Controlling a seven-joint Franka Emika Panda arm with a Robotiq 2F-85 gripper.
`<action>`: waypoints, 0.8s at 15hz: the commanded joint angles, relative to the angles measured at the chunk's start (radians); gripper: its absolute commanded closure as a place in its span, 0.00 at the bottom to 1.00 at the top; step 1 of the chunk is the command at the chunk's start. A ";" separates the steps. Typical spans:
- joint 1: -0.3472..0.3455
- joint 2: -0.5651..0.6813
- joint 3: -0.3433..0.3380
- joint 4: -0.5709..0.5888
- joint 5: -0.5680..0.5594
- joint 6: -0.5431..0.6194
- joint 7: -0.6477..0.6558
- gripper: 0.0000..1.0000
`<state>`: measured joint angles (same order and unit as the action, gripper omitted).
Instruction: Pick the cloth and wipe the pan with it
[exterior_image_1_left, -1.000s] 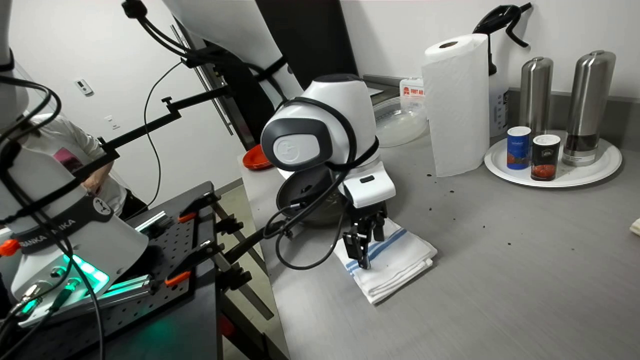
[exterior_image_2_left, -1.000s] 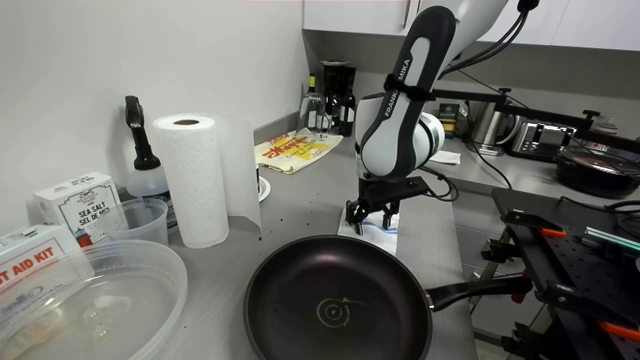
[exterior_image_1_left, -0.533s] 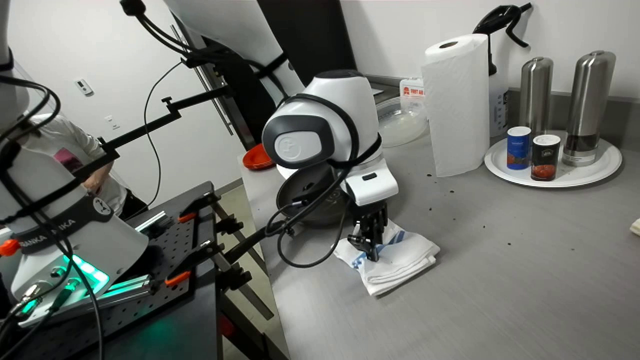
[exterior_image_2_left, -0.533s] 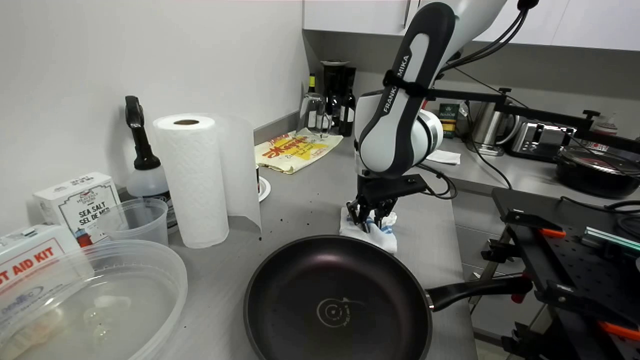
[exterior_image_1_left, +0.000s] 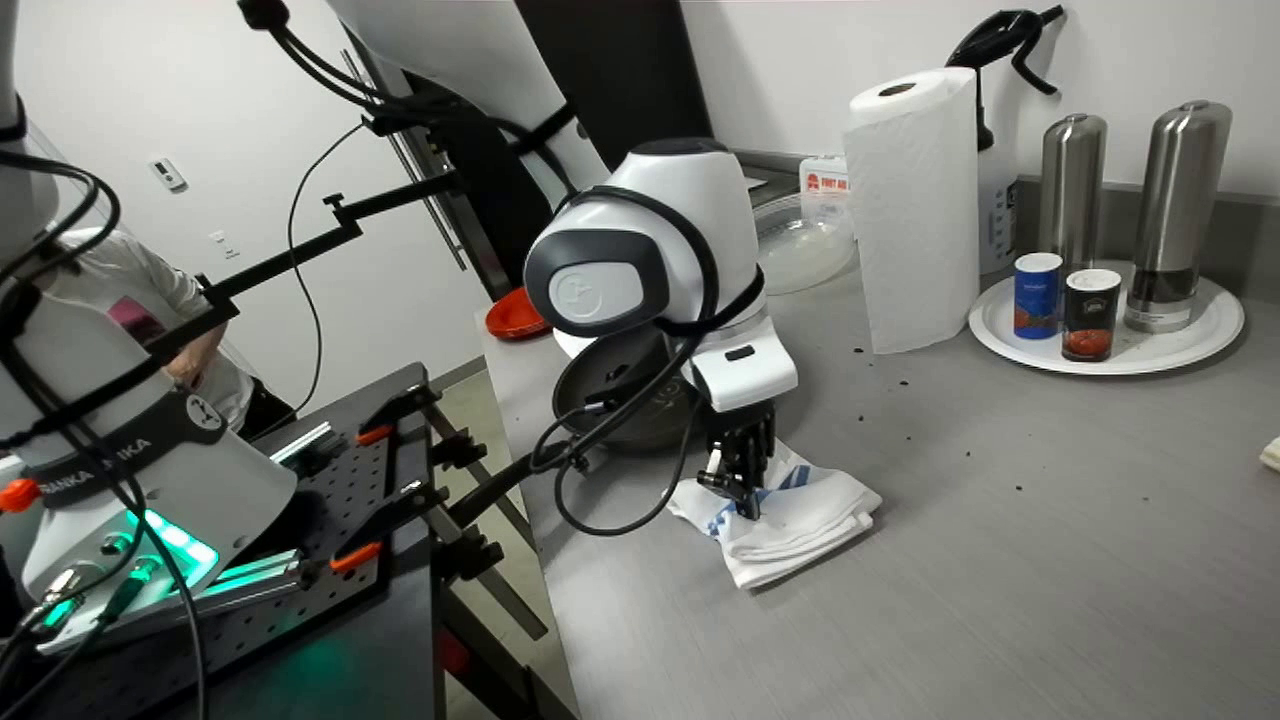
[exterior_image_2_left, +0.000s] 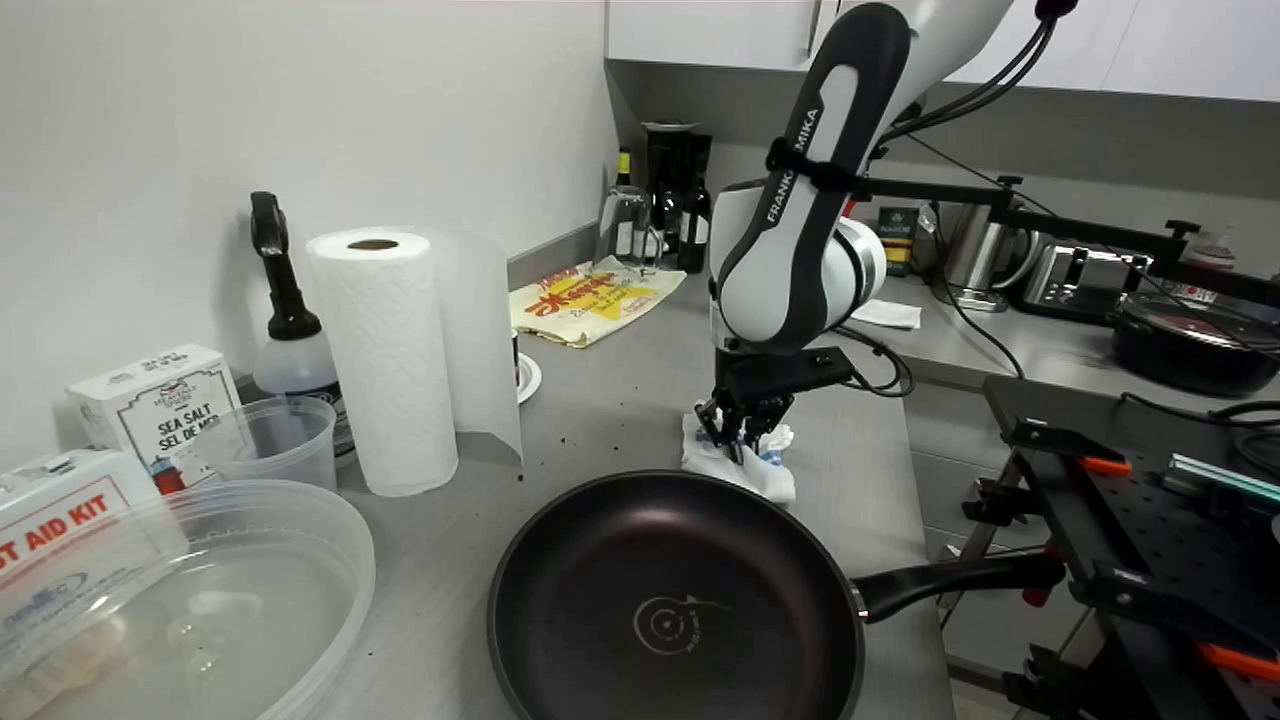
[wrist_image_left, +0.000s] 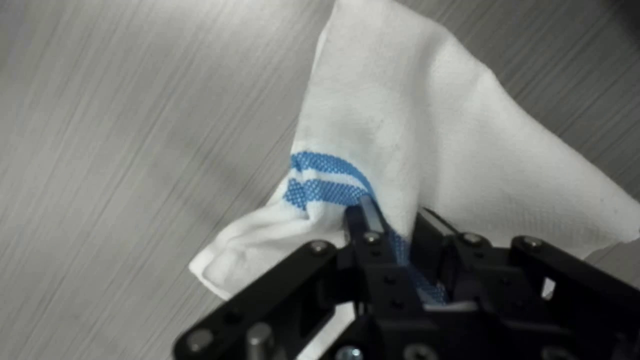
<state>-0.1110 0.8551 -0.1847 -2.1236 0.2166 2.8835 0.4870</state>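
Our gripper (wrist_image_left: 395, 216) pinches a ridge of the cloth (wrist_image_left: 372, 100) between its jaws, the rest spread around them on the counter (exterior_image_1_left: 1000, 560); the pan (exterior_image_2_left: 680, 570) lies near, to one side of the jaws, so we expect a sideways carry.

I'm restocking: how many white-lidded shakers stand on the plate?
2 in an exterior view: a blue shaker left, a black shaker right, on the white plate; more could be hidden.

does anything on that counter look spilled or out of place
Small dark specks scattered on the counter near the paper towel roll look like a spill, though too small to identify. The cloth is bunched where the end effector pinches it.
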 joint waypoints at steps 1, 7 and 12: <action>-0.010 0.027 0.012 0.025 0.036 -0.012 -0.036 0.60; -0.018 0.029 0.015 0.029 0.039 -0.017 -0.040 0.44; -0.031 0.027 0.022 0.035 0.043 -0.030 -0.045 0.90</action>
<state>-0.1242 0.8590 -0.1796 -2.1178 0.2246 2.8781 0.4847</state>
